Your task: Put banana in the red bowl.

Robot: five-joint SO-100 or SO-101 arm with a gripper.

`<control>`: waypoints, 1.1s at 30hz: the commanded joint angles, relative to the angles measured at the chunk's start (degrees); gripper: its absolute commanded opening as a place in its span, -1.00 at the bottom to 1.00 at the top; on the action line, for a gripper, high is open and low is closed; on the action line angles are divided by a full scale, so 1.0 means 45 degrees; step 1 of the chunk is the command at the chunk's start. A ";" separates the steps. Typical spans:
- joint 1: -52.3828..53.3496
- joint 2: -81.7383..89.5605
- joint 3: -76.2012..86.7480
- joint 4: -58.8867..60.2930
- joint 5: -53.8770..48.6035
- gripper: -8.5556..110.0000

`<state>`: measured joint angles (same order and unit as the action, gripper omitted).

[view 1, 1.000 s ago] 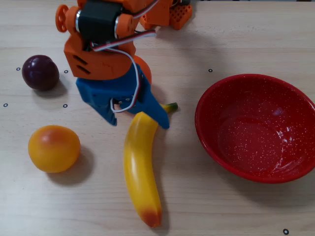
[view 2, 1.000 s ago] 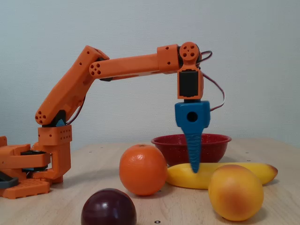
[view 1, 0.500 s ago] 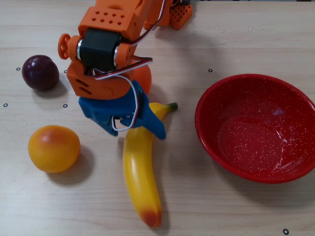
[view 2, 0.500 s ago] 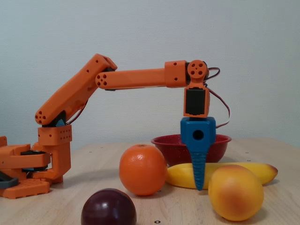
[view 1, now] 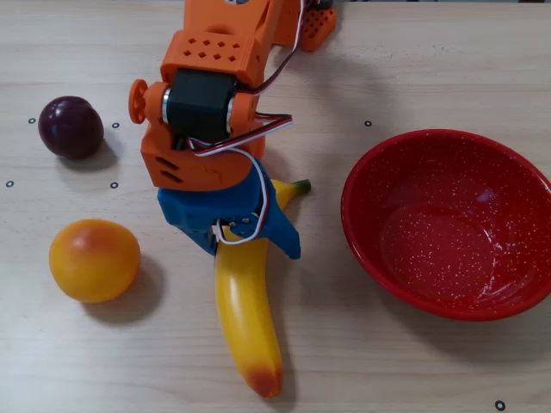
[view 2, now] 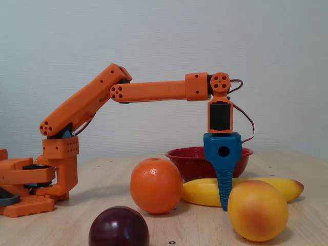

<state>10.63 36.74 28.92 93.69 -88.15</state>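
One banana (view 1: pixel 245 314) lies on the wooden table (view 1: pixel 413 370), left of the red bowl in the overhead view, its green stem toward the bowl and its orange-red end toward the bottom edge. The blue gripper (view 1: pixel 225 243) points straight down over the banana's upper half, near the stem; its jaws are spread, not closed on the fruit. One red bowl (view 1: pixel 448 222), speckled white, stands empty, just apart from the stem. In the fixed view three other fruits show: an orange (view 2: pixel 156 185), a yellow-orange round fruit (view 2: pixel 257 209), a dark purple plum (view 2: pixel 119 227).
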 commanded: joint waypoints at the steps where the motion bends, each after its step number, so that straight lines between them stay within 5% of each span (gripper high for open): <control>1: -0.0352 0.0605 -0.1348 -0.0156 0.0215 -0.34; 21: -0.0566 0.0703 -0.1367 0.0195 -0.0098 -0.86; 33: -0.0879 0.0762 -0.1934 0.0762 0.0879 -0.86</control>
<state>8.88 36.21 27.51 95.36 -86.22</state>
